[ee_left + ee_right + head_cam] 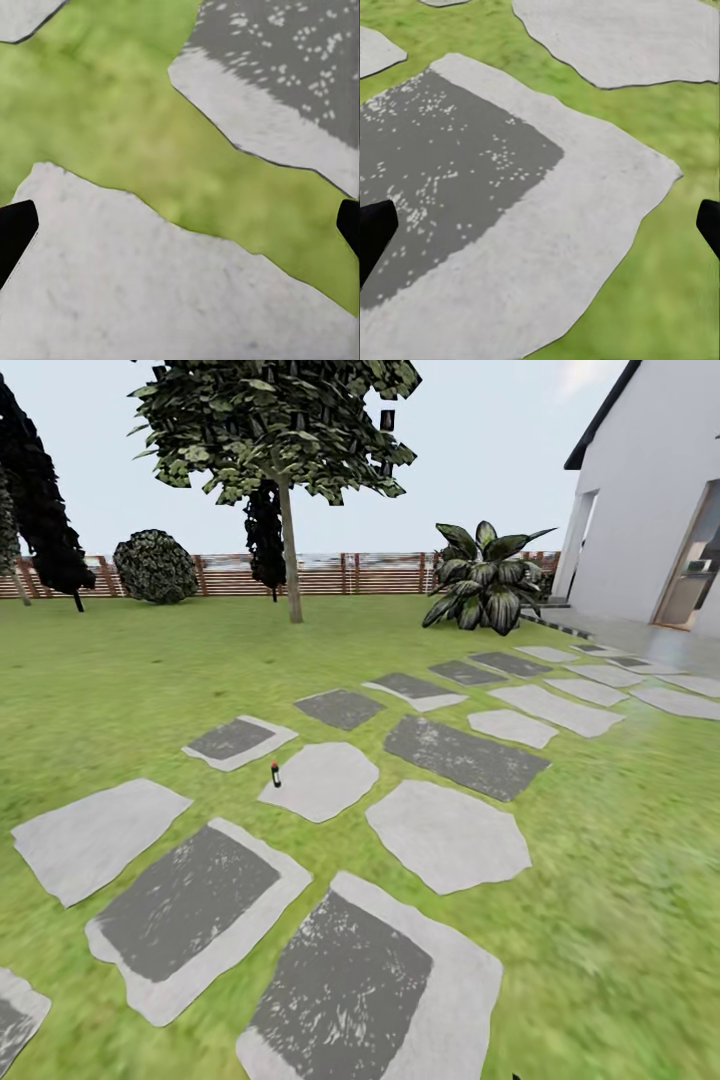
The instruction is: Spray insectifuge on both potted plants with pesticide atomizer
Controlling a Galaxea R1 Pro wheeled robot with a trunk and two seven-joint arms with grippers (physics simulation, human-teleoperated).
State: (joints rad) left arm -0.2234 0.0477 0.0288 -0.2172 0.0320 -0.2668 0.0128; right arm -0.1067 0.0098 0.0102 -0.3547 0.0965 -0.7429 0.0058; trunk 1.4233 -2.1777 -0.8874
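Pesticide atomizer (275, 774): a tiny slender bottle with a dark base and a reddish top, standing upright on the left edge of a pale grey stepping stone (322, 780), well ahead of the robot in the head view. More stepping stones, some pale and some with dark centres, run in a loose path from the near foreground toward a white house (650, 490) at the right. A broad-leaved green plant (487, 582) sits near the house corner, in front of a slatted wooden fence (330, 573) that closes the far side of the garden. A tree (285, 430) with a thin trunk stands on the grass before the fence, and a round dark bush (155, 566) sits further left. In the left wrist view the left gripper (180, 225) has its 2 black fingertips (15, 229) far apart at the picture's edges, over a pale stone and a strip of grass. In the right wrist view the right gripper (540, 225) likewise has its fingertips (375, 225) spread wide, above a stone with a dark speckled centre (472, 172); neither holds anything.
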